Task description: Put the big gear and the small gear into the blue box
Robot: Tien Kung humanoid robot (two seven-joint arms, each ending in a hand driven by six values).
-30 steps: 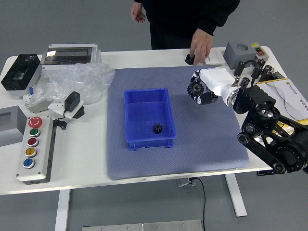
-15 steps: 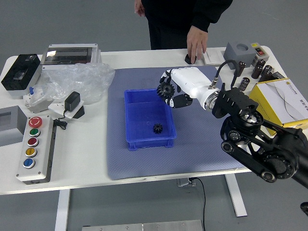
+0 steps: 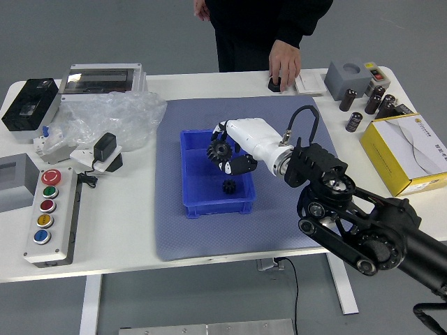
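Small gear [image 3: 229, 186] boxed, the big gear [image 3: 218, 151] is gripped by the right hand's [image 3: 256, 138] fingers, to be lowered inside the blue box's [image 3: 218, 208] far edge.

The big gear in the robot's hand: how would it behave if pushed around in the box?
Likely stiff: the big gear shows a round, toothed outline in the right hand. On edge, it might roll bumpily on those teeth, but the walls of the blue box should stop it.
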